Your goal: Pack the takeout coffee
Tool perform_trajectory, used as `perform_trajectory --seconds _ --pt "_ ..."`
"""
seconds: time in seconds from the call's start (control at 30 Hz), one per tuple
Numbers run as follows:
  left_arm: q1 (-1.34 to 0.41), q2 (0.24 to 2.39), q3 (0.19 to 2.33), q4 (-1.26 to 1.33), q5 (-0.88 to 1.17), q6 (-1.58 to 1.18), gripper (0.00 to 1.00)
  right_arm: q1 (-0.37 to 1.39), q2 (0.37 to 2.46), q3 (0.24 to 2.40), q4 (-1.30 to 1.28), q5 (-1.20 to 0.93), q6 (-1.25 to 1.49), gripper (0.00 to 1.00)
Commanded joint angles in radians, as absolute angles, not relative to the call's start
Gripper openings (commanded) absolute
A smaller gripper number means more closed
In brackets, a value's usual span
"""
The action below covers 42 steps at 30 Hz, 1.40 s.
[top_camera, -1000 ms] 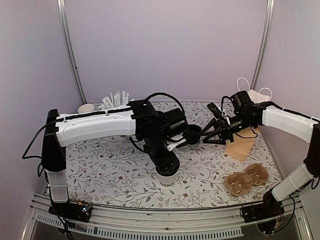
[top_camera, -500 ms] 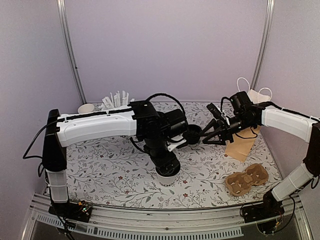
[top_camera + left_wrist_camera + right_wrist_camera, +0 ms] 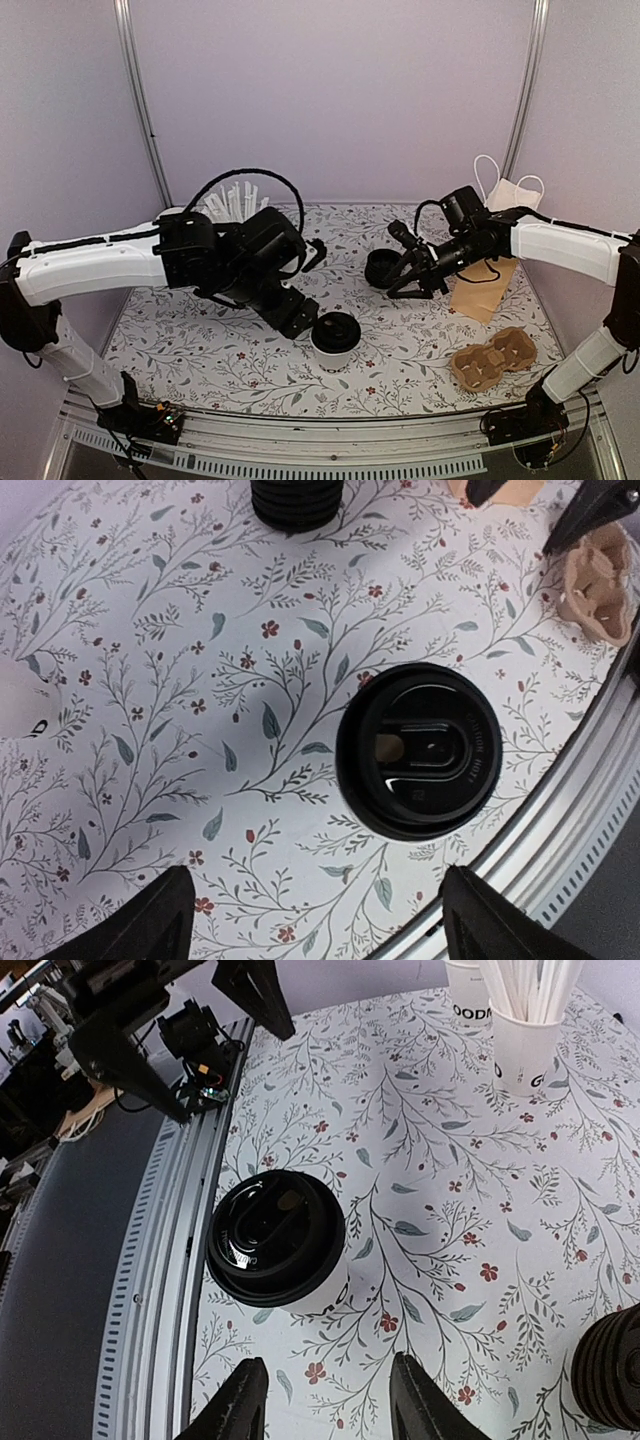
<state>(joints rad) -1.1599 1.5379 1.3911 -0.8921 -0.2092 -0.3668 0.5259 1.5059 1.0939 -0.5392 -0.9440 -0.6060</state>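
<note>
Found takeout coffee (image 3: pixel 335 338) upright, lid on, on floral worktop (image 3: pixel 190 330), nr front edge, approx centre. Saw left gripper (image 3: pixel 298 318) just beside it on its left, jaws wide apart, fingertips clear of cup. Noted stack of black lids (image 3: pixel 381 268) further back & to the right, w/ right gripper (image 3: pixel 408 278) just beside it, fingers apart, lids outside them. Spotted cardboard cup carrier (image 3: pixel 492 362) at front right, brown paper bag (image 3: pixel 484 288) behind it
</note>
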Motion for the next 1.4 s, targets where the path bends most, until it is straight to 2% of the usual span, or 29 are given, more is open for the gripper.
perform_trajectory --seconds 0.0,0.13,0.43,1.0,1.2,1.37 --pt "-1.144 1.385 1.141 -0.550 -0.342 -0.616 0.86 0.606 1.572 1.138 -0.588 -0.784 -0.656 0.44" --pt "-1.130 1.221 0.877 -0.258 -0.265 -0.752 0.83 0.675 1.601 1.176 -0.643 -0.703 -0.717 0.46" --pt "-1.129 1.113 0.569 0.194 -0.139 -0.899 0.75 0.783 1.678 1.306 -0.753 -0.595 -0.808 0.48" --pt "-1.135 1.313 0.584 0.302 -0.030 -0.930 0.66 0.892 1.771 1.391 -0.807 -0.488 -0.806 0.44" --pt "-1.137 1.286 0.588 0.263 -0.047 -0.925 0.67 0.891 1.773 1.371 -0.808 -0.458 -0.802 0.44" --pt "-1.137 1.245 0.609 0.181 -0.098 -0.896 0.75 0.891 1.720 1.311 -0.799 -0.433 -0.802 0.45"
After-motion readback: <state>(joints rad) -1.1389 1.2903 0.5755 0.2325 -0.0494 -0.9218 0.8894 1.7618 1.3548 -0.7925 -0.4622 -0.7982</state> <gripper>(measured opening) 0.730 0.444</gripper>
